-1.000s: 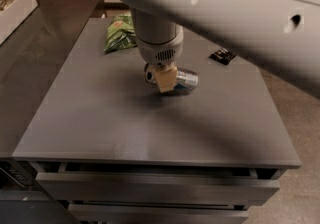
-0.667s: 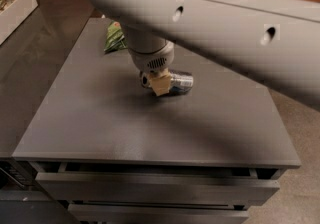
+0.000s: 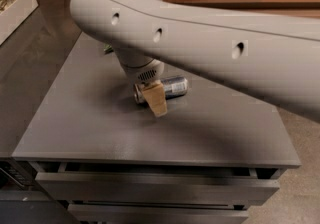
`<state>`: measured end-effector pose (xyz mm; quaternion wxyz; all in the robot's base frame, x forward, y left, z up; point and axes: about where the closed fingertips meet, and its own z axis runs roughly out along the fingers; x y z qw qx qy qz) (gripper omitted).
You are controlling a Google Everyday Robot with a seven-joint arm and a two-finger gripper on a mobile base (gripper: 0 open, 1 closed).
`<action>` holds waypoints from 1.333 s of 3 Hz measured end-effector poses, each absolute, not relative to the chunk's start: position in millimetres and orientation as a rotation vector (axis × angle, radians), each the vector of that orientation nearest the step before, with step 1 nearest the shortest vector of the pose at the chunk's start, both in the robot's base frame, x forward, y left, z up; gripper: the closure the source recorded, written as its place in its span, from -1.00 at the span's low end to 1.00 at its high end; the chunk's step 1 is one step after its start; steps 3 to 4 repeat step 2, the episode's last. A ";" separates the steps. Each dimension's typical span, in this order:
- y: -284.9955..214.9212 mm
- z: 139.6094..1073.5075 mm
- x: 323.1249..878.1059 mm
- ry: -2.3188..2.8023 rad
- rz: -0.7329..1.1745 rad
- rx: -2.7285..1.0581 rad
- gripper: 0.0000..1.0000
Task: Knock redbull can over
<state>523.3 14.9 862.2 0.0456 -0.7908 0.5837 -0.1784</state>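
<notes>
We see the can (image 3: 174, 87) lying on its side on the grey table (image 3: 85, 118), a little behind the middle of the top. Its long axis runs roughly left to right, with the right-hand end slightly farther from us. Its body is silver with a blue band (the left end is partly hidden, so we cannot make out the top).

The gripper (image 3: 156, 100) hangs just in front of the can's left part, its tan tip pointing down towards the tabletop and overlapping the can from our side. We cannot tell how far the gripper is open, nor whether it has hold of anything; it looks to be touching the can or just beside it, and we cannot say which.

The arm (image 3: 210, 48) is large and pale grey. It sweeps in from the right across the upper half of the view and bends down to the wrist above the can.

A sliver of something green (image 3: 107, 48) peeks out behind the arm near the table's far edge. Below the front edge sit the drawers (image 3: 150, 188), and a white tray (image 3: 20, 10) holding packets stands well apart at the upper left.
</notes>
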 end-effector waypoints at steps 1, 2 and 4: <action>22.7 842.8 520.9 1.761 -0.424 -2.436 -1.00; 22.7 842.7 520.9 1.761 -0.424 -2.436 -1.00; 22.7 842.7 520.9 1.761 -0.424 -2.436 -1.00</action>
